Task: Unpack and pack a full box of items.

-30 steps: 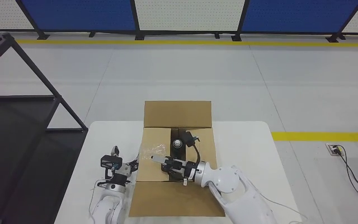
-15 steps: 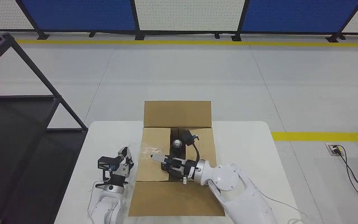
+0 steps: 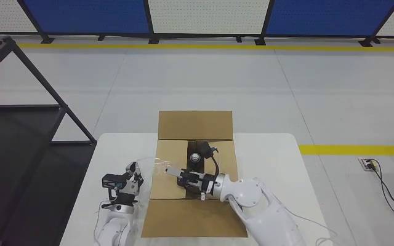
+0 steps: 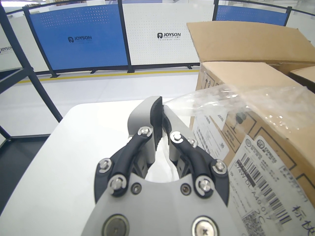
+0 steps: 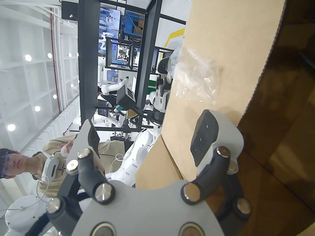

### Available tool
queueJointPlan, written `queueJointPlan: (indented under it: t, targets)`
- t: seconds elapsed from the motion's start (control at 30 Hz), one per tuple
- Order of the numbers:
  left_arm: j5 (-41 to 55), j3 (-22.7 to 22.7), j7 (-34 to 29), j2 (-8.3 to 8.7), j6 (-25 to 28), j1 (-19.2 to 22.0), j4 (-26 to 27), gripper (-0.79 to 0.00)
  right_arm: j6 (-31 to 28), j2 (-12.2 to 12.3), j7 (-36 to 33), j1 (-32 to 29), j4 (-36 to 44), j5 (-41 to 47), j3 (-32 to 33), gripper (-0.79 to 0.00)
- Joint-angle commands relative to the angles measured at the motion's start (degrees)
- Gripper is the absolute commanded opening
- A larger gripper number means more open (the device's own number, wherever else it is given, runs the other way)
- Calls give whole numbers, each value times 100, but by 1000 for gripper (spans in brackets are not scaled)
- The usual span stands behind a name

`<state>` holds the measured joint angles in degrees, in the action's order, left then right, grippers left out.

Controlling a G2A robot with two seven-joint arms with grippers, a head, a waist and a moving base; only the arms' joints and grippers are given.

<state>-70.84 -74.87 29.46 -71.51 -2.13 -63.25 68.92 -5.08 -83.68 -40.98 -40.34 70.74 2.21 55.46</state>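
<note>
**Top view:** An open cardboard box [image 3: 196,125] stands on the white table [image 3: 277,160] with its flaps spread. A clear plastic bag [image 3: 157,165] drapes over its left flap. The left gripper [image 3: 131,177] sits just beside that flap, at the bag's outer end. The right gripper [image 3: 176,174] hangs over the box's left inner edge, near the bag. A dark item [image 3: 196,157] with a pale round top stands inside, toward the far wall.

**Left wrist view:** The left gripper [image 4: 161,106] has its fingers pressed together on a corner of the clear plastic bag [image 4: 233,101], which runs up over the box's edge. The side of the cardboard box [image 4: 246,74] carries a white shipping label [image 4: 265,173] with barcodes and printed lines, plus smaller stickers and handling symbols. The fence panels [image 4: 78,40] behind, blue and white, bear a logo.

**Right wrist view:** The right gripper [image 5: 149,133] has its fingers spread wide with nothing between them. It hangs over a flap of the cardboard box [image 5: 221,37], where the clear plastic bag [image 5: 194,77] lies crumpled.
</note>
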Motion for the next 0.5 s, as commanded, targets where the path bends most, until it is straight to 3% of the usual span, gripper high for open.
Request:
queueJointPlan:
  t: [0.0, 0.47]
  targets:
    - [43, -34, 55, -6, -8, -40, 25, -785, -5, -4, -6, 14, -17, -1, -6, 0]
    - [452, -312, 510, -54, -72, -545, 530, -785, 13, -24, -15, 64, -98, 13, -18, 0]
